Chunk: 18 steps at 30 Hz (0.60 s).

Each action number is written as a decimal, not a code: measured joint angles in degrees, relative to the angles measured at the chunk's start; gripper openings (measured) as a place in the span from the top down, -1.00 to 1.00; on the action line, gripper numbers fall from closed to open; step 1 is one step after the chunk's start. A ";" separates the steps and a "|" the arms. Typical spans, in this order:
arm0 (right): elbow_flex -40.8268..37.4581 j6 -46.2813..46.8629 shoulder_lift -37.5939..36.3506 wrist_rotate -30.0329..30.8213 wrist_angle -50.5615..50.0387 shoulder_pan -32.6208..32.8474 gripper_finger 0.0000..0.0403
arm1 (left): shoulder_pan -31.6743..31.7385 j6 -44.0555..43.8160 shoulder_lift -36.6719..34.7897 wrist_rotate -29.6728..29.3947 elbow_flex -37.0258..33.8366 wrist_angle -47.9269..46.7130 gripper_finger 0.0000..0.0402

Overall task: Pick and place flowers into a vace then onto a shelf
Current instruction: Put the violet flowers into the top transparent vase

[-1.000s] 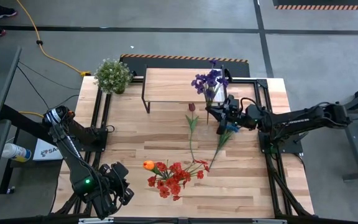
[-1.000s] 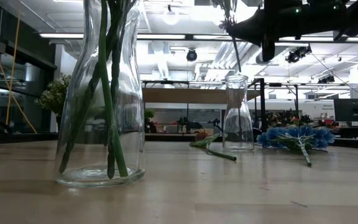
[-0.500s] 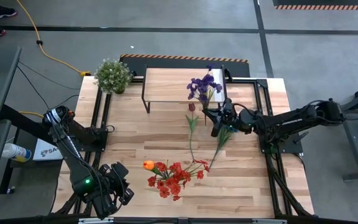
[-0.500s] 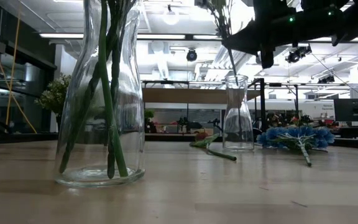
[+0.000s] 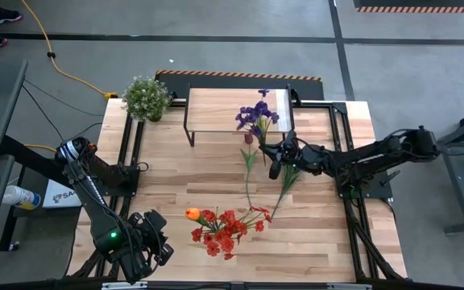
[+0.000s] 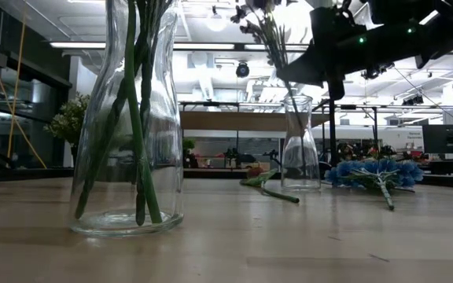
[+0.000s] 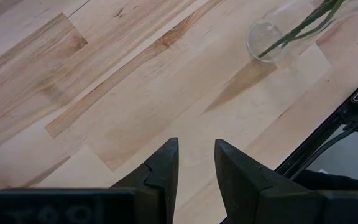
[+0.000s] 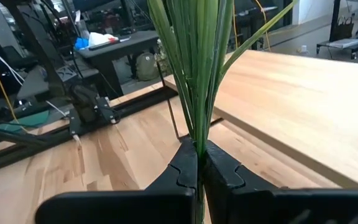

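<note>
My right gripper (image 5: 276,160) is clamped on the green stems of the purple flowers (image 5: 254,118), fingers pinched tight around them in the right wrist view, holding the bunch above the small glass vase (image 6: 300,143). In the low view the stems slant into the vase's narrow neck while the blooms lean toward the shelf (image 5: 232,110).

My worry is that slant. If I let go with the stems this tilted, the top-heavy blooms could tip the light vase, or the bunch could slide out onto the table. If I push down off-axis, the stems may catch on the rim and drag the vase sideways into the blue flowers (image 6: 377,172) lying just beside it.

My left gripper (image 7: 196,169) waits empty at the near left corner, fingers slightly parted over bare planks. Near it stands a bigger glass vase (image 6: 129,118) already holding the red flowers (image 5: 222,229) and an orange bloom (image 5: 192,213).

The wood-plank table (image 5: 167,185) is flat and pale, with a maroon flower (image 5: 248,138) lying mid-table. A bushy potted plant (image 5: 146,97) sits at the far left corner beside the shelf. Beyond is grey concrete floor, a yellow cable (image 5: 59,66), and a bright hall with ceiling lights.
</note>
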 joint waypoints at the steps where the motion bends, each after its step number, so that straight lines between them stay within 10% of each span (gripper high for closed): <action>1: 0.00 0.29 0.25 -0.09 0.03 0.01 1.00 | 0.00 0.00 0.00 0.00 0.00 0.00 0.31; 18: 0.00 0.83 1.02 11.05 -3.05 7.92 1.00 | 0.00 0.02 0.00 0.00 0.00 -0.02 0.31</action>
